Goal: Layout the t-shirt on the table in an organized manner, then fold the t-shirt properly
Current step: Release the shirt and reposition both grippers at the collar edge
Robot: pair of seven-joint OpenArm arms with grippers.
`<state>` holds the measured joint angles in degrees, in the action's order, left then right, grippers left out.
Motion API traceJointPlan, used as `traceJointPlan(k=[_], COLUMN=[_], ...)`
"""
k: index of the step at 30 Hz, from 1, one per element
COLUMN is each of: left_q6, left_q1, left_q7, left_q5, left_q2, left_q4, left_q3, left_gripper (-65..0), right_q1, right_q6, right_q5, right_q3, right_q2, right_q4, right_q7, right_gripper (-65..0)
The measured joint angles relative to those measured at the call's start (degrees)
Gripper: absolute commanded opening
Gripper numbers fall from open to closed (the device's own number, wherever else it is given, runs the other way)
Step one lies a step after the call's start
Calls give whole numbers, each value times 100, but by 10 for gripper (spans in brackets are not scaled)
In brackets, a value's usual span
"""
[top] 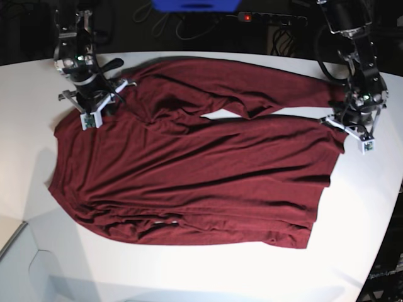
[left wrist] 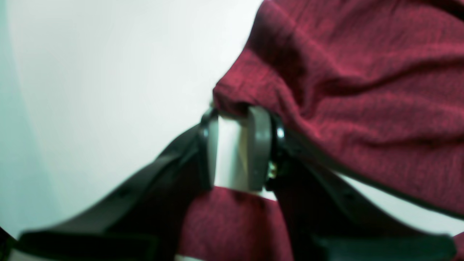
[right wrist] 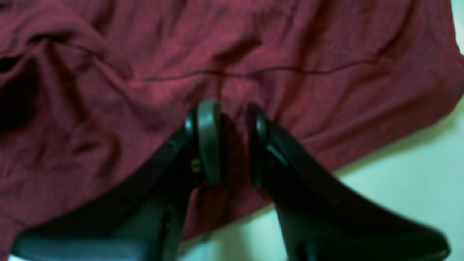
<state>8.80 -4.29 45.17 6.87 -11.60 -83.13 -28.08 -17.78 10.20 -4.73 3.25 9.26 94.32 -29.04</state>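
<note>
The dark maroon t-shirt (top: 189,170) lies spread over the white table (top: 189,270), wrinkled, with a long sleeve folded across its far side. My right gripper (top: 94,107) is at the shirt's far left corner. In the right wrist view its jaws (right wrist: 232,112) stand a little apart with the shirt (right wrist: 290,54) between and under them. My left gripper (top: 351,131) is at the shirt's right edge. In the left wrist view its jaws (left wrist: 235,112) stand apart with white table (left wrist: 108,72) showing between the pads. The shirt's edge (left wrist: 362,90) lies across the fingertips.
A power strip (top: 271,17) with a red light, cables and a blue object (top: 195,5) sit behind the table. The table's curved edge (top: 384,207) runs down the right side. White table (right wrist: 417,174) borders the shirt's edge in the right wrist view.
</note>
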Motion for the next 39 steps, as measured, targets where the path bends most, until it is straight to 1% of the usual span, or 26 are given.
traceJointPlan(k=[7,9,13,15,17,22,24,27,30,31,32,33,34,36,38,39], left_q6=[-2,-2,0,-2,-2,-4,-2,-7,-17,0,9,20,-2,-4,2,26], left_q1=[-326,-398,-529,-538,-560,-627,-595,-570,-625,-691,-793,-894,-984,-1073,-1276,-1464], left_q7=[-149,-177,-216,-164,13,22,26,70,50,85,140,254,509,859,879,874], left_q5=[26,28,87,42,11,-4,22,4,-4,33,52,46,-2,-33,24,52], left_q2=[-15,-20,-142,-136,-114,-79,-76,-76,46,76,98,98,90,85,116,111], left_q4=[-52,-70,-90,-160,-286,-774,-1043,-1563,-2000,-2124,-2253,-2343,-2393,-2404,-2507,-2599], left_q3=[-11,-11,-24,-22,-22,-22,-20,-22,-26,-48,-81,-129,-168,-181,-181,-170], left_gripper=[-508,-508,-508,-509,-509,-509,-509,-507,-505,-495,-465,-422,-365,-257,-185,-159], right_q1=[-378,-439,-612,-638,-623,-503,-426,-411,-428,-431,-431,-426,-426,-472,-629,-708], right_q6=[-2,-2,-2,-4,-2,2,0,0,0,0,-2,0,0,-2,4,2], right_q5=[-2,4,42,44,42,42,87,94,92,98,107,94,92,116,125,92], right_q3=[479,487,472,459,444,452,463,476,601,645,686,715,750,782,778,767], right_q2=[46,55,50,31,7,4,9,9,-15,-48,-87,-94,-107,-101,-109,-125], right_q4=[138,184,350,407,437,437,452,778,1106,1237,1366,1469,1552,1596,1617,1617], right_q7=[76,61,22,-28,-92,-127,20,103,20,31,55,50,61,74,68,44], right_gripper=[-514,-514,-514,-514,-514,-514,-514,-513,-510,-509,-505,-489,-466,-407,-360,-344])
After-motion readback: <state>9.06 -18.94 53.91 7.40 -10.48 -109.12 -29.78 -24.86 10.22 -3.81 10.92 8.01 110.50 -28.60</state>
